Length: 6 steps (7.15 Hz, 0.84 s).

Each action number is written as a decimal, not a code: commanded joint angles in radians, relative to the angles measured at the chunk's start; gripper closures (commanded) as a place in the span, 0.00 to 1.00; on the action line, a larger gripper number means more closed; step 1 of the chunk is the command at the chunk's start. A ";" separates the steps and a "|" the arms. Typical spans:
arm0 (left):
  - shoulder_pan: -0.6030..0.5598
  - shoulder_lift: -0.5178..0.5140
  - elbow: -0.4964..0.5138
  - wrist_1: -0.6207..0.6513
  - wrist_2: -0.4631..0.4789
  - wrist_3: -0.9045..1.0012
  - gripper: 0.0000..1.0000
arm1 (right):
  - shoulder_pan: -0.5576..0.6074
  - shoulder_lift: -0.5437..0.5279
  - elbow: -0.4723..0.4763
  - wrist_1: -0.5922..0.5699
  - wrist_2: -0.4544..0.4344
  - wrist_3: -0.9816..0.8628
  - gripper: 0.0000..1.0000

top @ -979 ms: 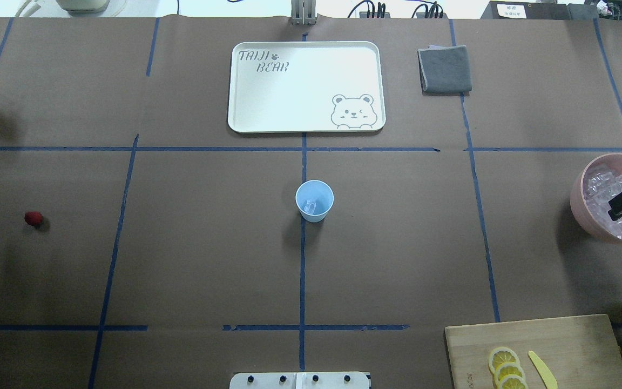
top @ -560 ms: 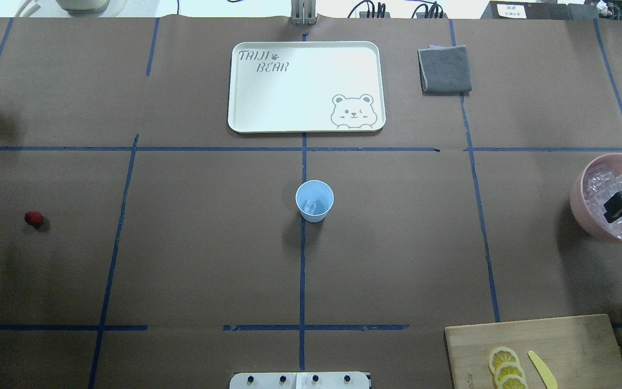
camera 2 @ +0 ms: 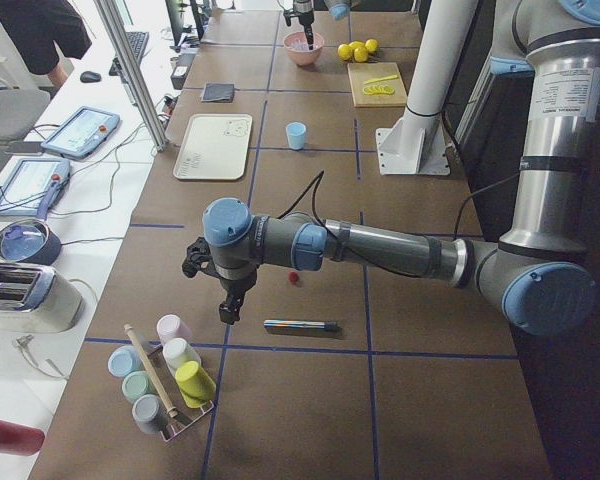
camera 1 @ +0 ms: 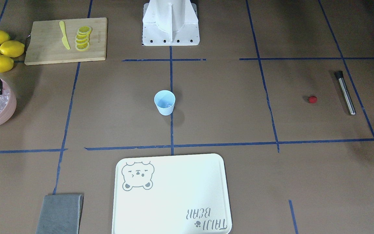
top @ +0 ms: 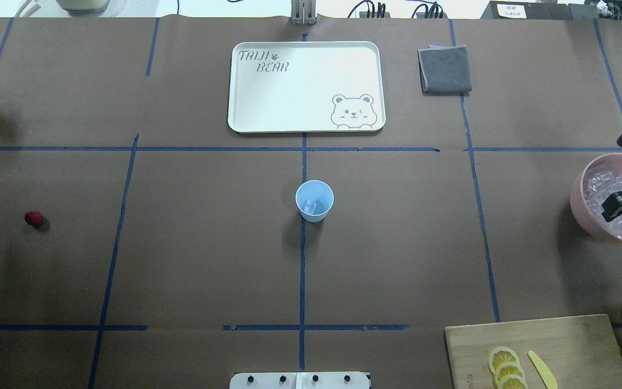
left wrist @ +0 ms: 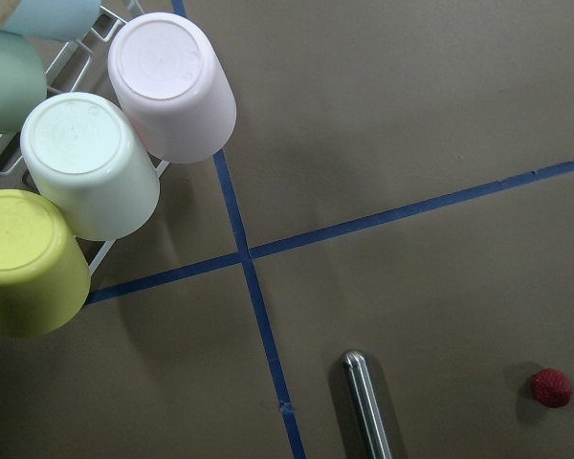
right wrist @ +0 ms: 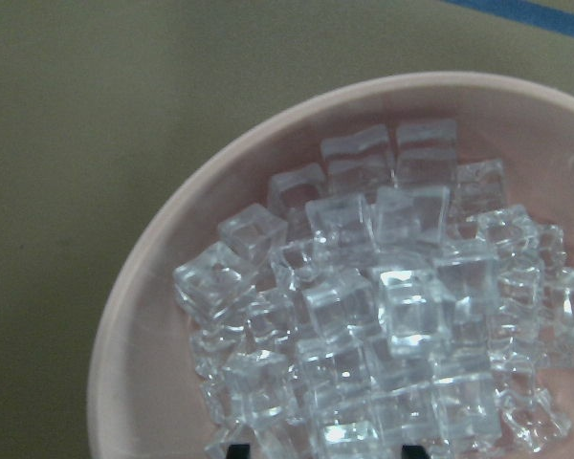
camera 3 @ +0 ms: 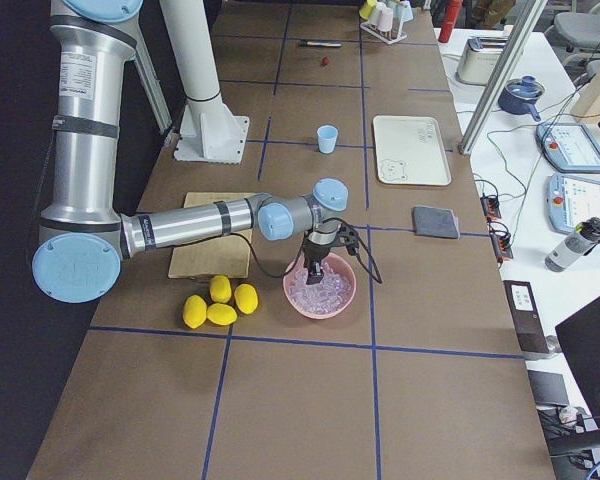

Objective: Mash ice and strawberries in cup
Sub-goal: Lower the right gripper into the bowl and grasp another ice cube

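Ice [right wrist: 364, 316] heaped in pink bowl [right wrist: 134, 306], right tool [right wrist: 322, 451] spread open just above

There is one blue cup [top: 314, 201] holding what looks like one ice cube [top: 310, 206]. There is one strawberry [top: 33, 218], one pink bowl [top: 577, 201] with more ice [right wrist: 364, 316] than can be counted, four lemons [camera 1: 11, 48], one tray [top: 305, 86], one grey cloth [top: 445, 69], one wooden board [top: 548, 340], one metal stick [camera 1: 345, 93] and six upturned cups [camera 2: 195, 380].
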State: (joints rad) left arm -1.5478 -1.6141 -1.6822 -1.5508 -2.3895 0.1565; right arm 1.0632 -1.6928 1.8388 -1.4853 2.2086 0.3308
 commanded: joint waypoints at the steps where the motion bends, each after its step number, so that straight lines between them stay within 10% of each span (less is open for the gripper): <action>1: 0.000 -0.001 -0.001 0.000 0.000 0.000 0.00 | 0.001 -0.007 -0.001 -0.001 0.000 -0.018 0.38; 6: -0.002 -0.007 -0.001 0.002 0.000 0.000 0.00 | 0.000 -0.004 -0.030 0.000 0.003 -0.018 0.38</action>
State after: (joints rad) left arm -1.5481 -1.6202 -1.6831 -1.5495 -2.3899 0.1565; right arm 1.0632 -1.6963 1.8108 -1.4850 2.2107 0.3129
